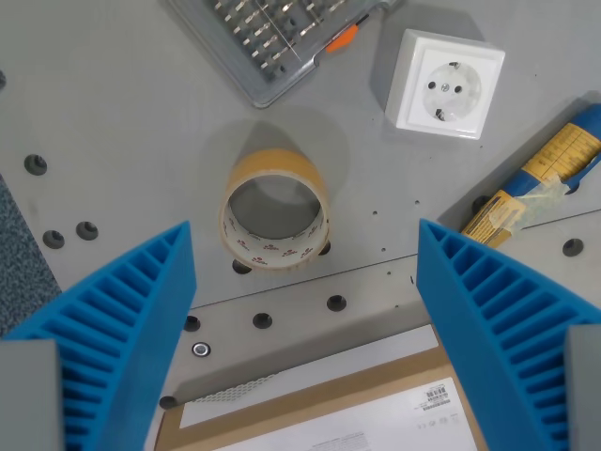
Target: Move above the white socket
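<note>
Tool (305,249) spread wide, blue ribbed fingers (122,319) empty, hanging over grey table (113,103). White socket (444,83) sits flat, face up, well beyond tool, off toward wrist view's right. Tape roll (275,219) stands between fingers. Screwdriver bit case (272,38) near socket. Blue-yellow tube (540,174) just beside socket. Cardboard box (329,413) below tool.

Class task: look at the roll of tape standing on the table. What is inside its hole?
Through the tape roll, only bare grey table shows; nothing lies inside. The table under its wall is covered.
</note>
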`<state>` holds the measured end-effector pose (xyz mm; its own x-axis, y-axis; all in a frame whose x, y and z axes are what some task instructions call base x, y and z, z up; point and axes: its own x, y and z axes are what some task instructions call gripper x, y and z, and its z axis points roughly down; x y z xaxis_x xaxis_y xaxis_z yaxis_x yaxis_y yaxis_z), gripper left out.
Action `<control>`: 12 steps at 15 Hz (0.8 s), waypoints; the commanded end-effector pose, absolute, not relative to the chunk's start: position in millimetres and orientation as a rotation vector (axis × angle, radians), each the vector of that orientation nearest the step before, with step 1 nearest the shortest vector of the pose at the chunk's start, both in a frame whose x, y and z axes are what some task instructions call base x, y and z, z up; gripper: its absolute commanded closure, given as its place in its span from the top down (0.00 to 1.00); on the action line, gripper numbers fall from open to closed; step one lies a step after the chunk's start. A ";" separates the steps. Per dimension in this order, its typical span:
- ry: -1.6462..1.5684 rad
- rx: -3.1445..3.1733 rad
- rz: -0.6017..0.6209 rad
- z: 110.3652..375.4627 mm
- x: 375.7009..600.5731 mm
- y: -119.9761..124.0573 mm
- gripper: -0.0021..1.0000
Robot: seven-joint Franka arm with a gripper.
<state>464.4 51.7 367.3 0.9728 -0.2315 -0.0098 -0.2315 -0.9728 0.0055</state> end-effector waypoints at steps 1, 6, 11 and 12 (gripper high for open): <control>-0.367 3.117 -0.009 369.4 464.2 51.6 1.00; -0.373 3.115 -0.009 368.5 464.1 51.1 1.00; -0.399 3.112 -0.001 363.0 463.6 48.1 1.00; -0.406 3.111 0.005 361.4 463.5 47.2 1.00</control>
